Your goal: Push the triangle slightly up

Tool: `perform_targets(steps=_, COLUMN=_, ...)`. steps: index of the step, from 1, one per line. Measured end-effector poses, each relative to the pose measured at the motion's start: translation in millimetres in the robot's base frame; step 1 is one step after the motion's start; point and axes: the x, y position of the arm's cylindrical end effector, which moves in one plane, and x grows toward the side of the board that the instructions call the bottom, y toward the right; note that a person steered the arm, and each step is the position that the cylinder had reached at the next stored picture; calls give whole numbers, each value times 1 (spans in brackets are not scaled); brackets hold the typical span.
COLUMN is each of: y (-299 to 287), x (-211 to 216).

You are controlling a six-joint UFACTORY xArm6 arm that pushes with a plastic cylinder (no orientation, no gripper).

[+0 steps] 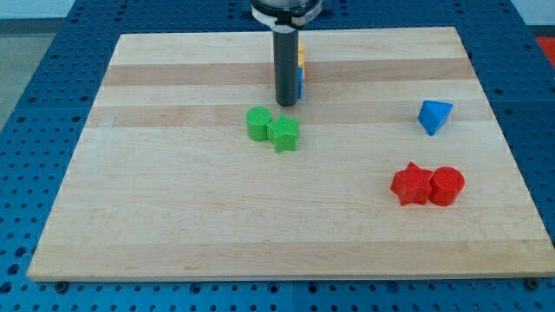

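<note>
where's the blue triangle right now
The blue triangle sits near the board's right edge in the view, above the red star and red cylinder, far right of my tip.

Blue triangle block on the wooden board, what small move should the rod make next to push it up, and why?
Probably travel toward the view's right and down, to just below the blue triangle block. My tip now sits far to its left, just above the green cylinder block and green star block, so it cannot push the triangle upward from here.
</note>
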Motion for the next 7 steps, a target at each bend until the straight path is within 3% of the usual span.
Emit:
perform_targets(steps=2, y=29, x=43)
perform_targets(steps=4, y=92, x=85)
perform_targets(steps=7, y=204, x=82)
